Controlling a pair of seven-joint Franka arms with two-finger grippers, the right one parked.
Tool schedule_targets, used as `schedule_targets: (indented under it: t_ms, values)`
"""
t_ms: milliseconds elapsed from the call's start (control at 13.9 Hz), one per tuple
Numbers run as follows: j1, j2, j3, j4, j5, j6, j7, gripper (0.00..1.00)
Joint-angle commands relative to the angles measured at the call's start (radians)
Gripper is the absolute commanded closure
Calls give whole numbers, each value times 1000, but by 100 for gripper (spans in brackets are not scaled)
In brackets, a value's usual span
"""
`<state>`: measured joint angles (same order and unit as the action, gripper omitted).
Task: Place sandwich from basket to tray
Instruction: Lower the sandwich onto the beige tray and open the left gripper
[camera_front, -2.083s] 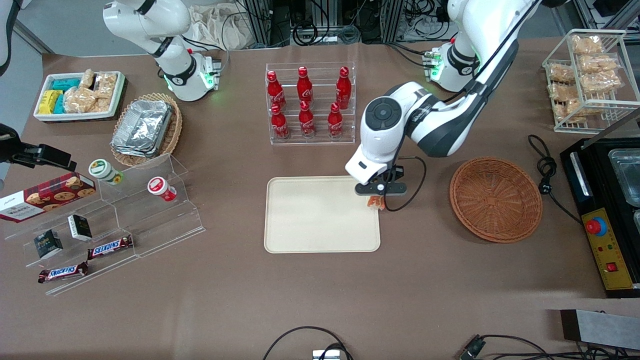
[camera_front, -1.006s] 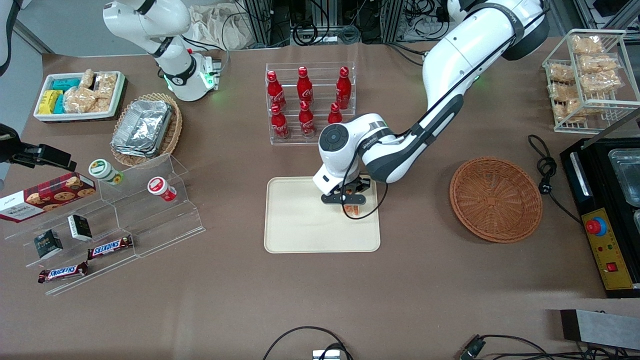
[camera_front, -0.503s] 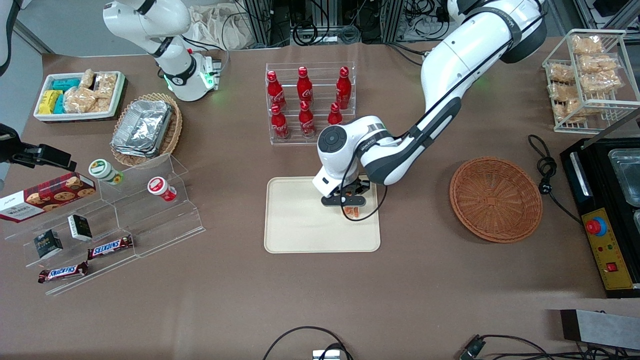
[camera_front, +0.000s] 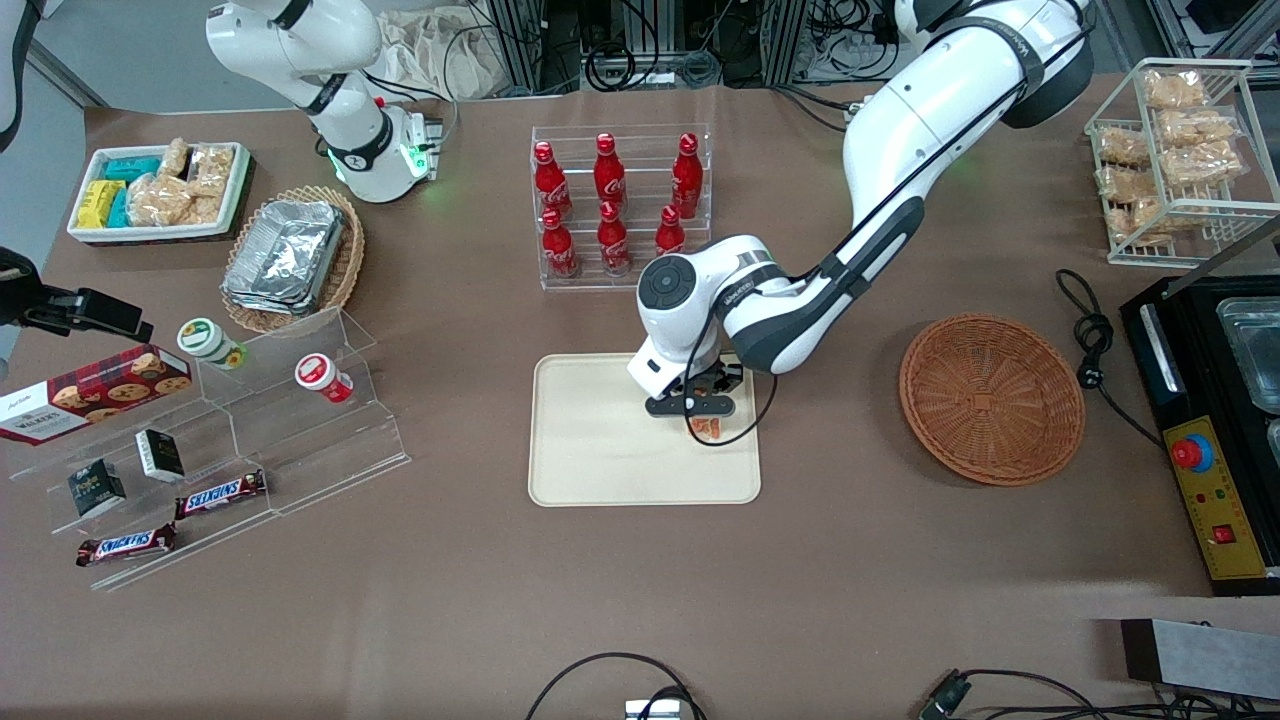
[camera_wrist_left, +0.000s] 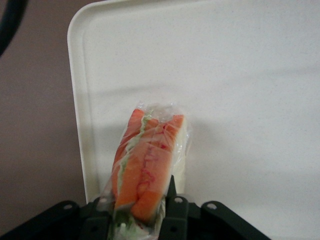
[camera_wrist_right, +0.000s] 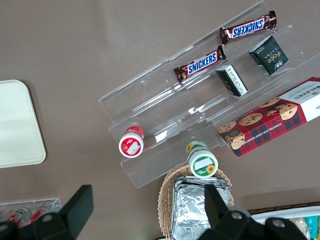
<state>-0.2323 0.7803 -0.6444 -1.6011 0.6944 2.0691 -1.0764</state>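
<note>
My left gripper (camera_front: 703, 418) is over the cream-beige tray (camera_front: 600, 460), near the tray's edge toward the basket. It is shut on the sandwich (camera_front: 708, 429), a wrapped wedge with orange and green filling. In the left wrist view the sandwich (camera_wrist_left: 146, 160) stands between the fingers (camera_wrist_left: 171, 192), low over the tray (camera_wrist_left: 240, 75); I cannot tell whether it touches the tray. The reddish-brown wicker basket (camera_front: 990, 398) lies empty toward the working arm's end of the table.
A clear rack of red bottles (camera_front: 615, 205) stands farther from the front camera than the tray. A clear stepped shelf (camera_front: 240, 430) with snacks and a tan basket with foil containers (camera_front: 290, 255) lie toward the parked arm's end. A black appliance (camera_front: 1215, 420) stands beside the basket.
My gripper carried the sandwich from the tray's basket-side edge to over the tray, then lowered a lot. In the last half second it has hardly moved.
</note>
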Motion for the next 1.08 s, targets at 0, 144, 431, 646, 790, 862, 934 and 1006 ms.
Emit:
schedule_targets:
  t_ms: [0, 144, 431, 646, 790, 862, 934, 1006]
  values:
    - [-21, 22, 12, 33, 24, -11, -22, 0]
    - [-21, 20, 12, 33, 24, -11, -22, 0]
    - [-18, 8, 12, 33, 20, -21, -22, 0]
    - [-12, -10, 11, 33, 14, -40, -22, 0]
    - [-5, -47, 11, 35, 1, -55, -23, 0]
    - [4, -70, 9, 35, -1, -70, -23, 0]
    - [13, -96, 8, 39, -4, -92, -23, 0]
    - [27, -124, 8, 50, -28, -110, -22, 0]
